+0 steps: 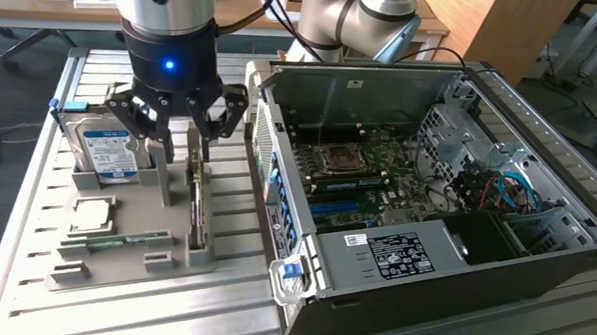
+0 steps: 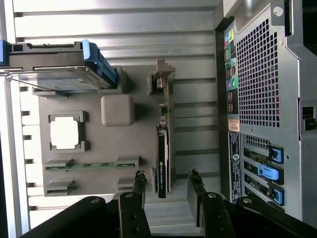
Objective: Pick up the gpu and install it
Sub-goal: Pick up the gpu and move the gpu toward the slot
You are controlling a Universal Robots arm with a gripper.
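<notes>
The gpu stands on its edge in a slot of the grey holder tray, close to the open computer case. From the wrist it is a thin dark card with its metal bracket end farthest from me. My gripper hangs open just above the card's far end in the exterior view, apart from it. In the wrist view its two black fingers stand on either side of the card's line, with the card between them; the gripper holds nothing.
A blue-labelled hard drive leans in the tray beside the card. A square processor and a narrow green memory stick lie nearer the front. The open case, motherboard exposed, sits on the exterior view's right on the ribbed metal table.
</notes>
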